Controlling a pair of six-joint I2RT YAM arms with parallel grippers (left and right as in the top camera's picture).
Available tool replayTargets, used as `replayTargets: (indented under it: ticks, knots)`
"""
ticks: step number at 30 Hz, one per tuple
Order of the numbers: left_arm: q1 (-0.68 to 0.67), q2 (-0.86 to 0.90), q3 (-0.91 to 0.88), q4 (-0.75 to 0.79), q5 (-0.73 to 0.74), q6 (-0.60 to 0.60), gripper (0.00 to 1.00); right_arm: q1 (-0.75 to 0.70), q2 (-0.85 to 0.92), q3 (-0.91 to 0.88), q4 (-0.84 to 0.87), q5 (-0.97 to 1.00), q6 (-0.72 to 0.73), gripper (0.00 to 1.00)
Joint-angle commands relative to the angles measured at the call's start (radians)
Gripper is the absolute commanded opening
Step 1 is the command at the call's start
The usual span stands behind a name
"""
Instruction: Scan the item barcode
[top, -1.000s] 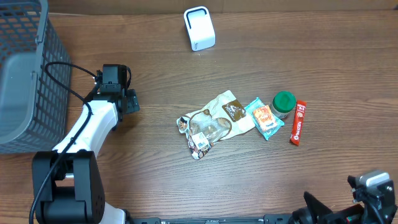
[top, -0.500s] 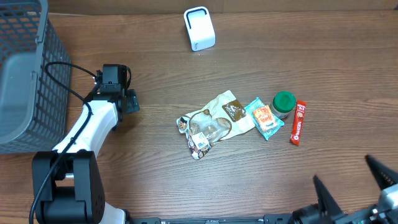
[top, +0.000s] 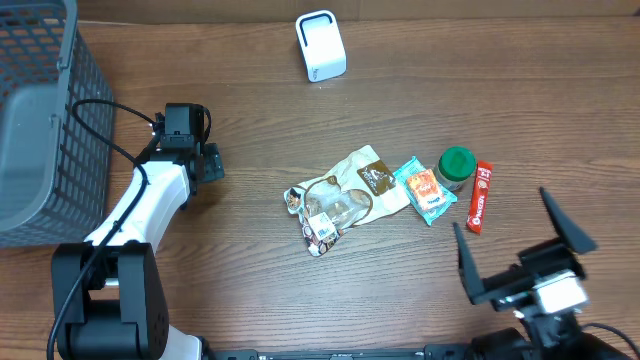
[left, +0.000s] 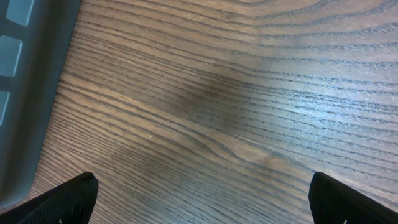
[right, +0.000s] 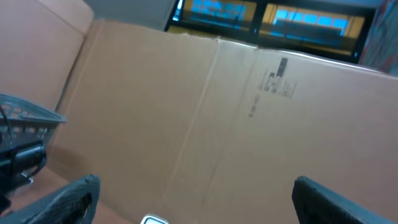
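Overhead is showing a grey mesh basket (top: 35, 110) sitting at the far left of the wooden table (top: 250, 290). Just right of it the left gripper (top: 203, 163) is hanging over bare wood, and its opening is unclear from above. The white scanner (top: 320, 46) is standing at the far edge, near the middle.

Right of centre the items are lying in a loose row, none of them held. First is a crumpled clear-and-brown packet (top: 340, 198), then a teal snack pouch (top: 425, 189) with an orange picture. Just beside it are a green-lidded jar (top: 456, 166) and a red stick packet (top: 479, 197), whose white lettering is too small to read.

At the near right the right gripper (top: 503, 215) is pointing toward the far side with its fingers spread wide, near the red stick packet but apart from it.

The left wrist view is looking down at wood grain with the basket's grey base at its left edge. The dark fingertips (left: 74, 193) are sitting in the lower corners, far apart, with only wood between them.

The right wrist view is looking past the table at a brown cardboard wall (right: 186, 124) bearing a small block of print too blurred to read. Blue-lit screens (right: 273, 15) are glowing above it.
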Motion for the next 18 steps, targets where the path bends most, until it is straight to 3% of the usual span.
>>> replayTargets:
  ticks: [1, 6, 13, 18]
  knots:
    - [0.005, 0.008, 0.018, 0.001, -0.013, 0.011, 0.99, -0.005, -0.048, -0.138, 0.116, -0.033, -0.011, 1.00]
    - [0.005, 0.008, 0.018, 0.001, -0.013, 0.010, 0.99, -0.019, -0.094, -0.315, 0.232, -0.034, 0.000, 1.00]
    - [0.005, 0.008, 0.018, 0.001, -0.013, 0.011, 0.99, -0.040, -0.093, -0.462, 0.238, -0.042, 0.000, 1.00]
    - [0.005, 0.008, 0.018, 0.001, -0.013, 0.011, 1.00, -0.042, -0.093, -0.462, 0.112, -0.027, 0.004, 1.00]
